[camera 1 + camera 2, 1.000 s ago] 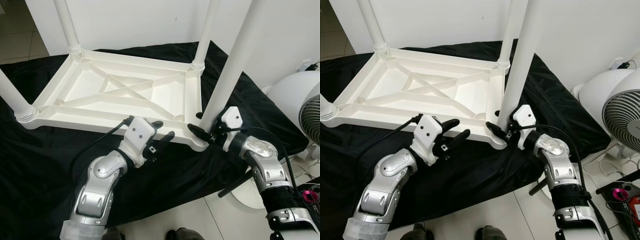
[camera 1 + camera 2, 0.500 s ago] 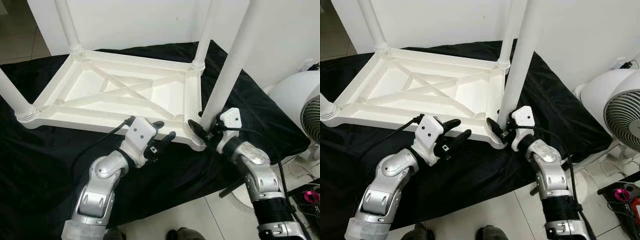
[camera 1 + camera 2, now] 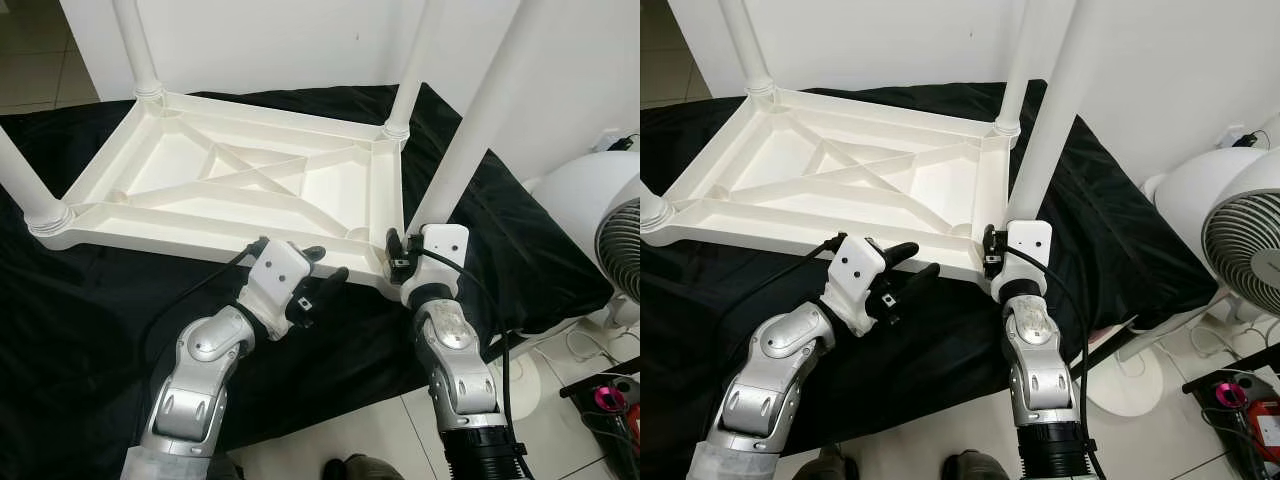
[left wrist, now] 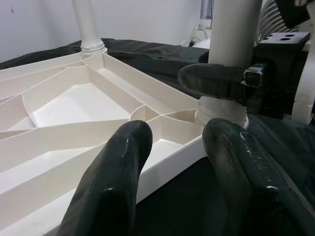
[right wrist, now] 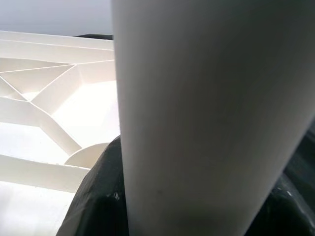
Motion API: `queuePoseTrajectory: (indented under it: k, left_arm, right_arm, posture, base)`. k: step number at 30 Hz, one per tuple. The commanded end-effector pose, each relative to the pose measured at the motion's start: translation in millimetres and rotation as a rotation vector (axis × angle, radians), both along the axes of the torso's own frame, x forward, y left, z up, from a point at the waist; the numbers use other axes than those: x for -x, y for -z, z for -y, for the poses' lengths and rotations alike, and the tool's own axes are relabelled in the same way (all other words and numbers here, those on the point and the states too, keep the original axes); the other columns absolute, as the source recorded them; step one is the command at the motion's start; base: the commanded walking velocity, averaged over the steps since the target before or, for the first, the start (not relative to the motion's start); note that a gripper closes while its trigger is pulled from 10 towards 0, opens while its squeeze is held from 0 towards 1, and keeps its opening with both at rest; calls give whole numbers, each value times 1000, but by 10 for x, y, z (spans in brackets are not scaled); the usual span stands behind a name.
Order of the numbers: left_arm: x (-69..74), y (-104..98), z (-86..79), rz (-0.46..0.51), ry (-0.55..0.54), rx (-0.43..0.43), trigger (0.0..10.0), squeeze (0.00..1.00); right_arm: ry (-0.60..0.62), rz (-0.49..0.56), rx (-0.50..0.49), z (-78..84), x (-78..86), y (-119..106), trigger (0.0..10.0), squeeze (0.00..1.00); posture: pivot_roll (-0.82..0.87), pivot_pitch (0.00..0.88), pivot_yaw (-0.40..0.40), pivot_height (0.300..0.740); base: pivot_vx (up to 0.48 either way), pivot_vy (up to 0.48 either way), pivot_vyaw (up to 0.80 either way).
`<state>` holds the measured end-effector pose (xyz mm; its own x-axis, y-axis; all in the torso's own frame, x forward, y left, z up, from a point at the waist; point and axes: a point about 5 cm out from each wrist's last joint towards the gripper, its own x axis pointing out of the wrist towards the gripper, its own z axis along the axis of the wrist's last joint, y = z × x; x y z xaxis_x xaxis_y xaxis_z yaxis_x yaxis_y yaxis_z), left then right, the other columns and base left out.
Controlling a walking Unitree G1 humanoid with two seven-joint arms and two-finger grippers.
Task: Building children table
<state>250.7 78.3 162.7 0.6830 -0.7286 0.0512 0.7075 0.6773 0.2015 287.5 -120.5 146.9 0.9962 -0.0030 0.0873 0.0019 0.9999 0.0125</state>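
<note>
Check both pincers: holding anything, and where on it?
Right pincer grips the near-right leg at its base, just above the tabletop corner socket. Left pincer is open, holding nothing.

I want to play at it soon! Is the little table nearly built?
Nearly. The white tabletop lies upside down on the black cloth with three legs standing in its corners. The right gripper is clamped on the fourth leg at its corner socket. The left gripper waits open nearby. Left: finishing that leg, then flipping the table upright.
</note>
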Motion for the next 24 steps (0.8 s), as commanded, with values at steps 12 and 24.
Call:
queuePoseTrajectory:
  k: [12, 24]
  left_arm:
    - [-49, -21, 30, 18, -72, 16, 10000, 0]
    - [-50, 22, 6, 19, -61, -6, 10000, 0]
  right_arm:
    - [-195, 35, -50, 6, 104, -18, 10000, 1000]
    - [-567, -36, 108, 467, 136, 141, 10000, 0]
  posture:
    - [-27, 11, -48, 740]
    - [-30, 0, -53, 740]
  base:
    - [0, 0, 0]
    - [0, 0, 0]
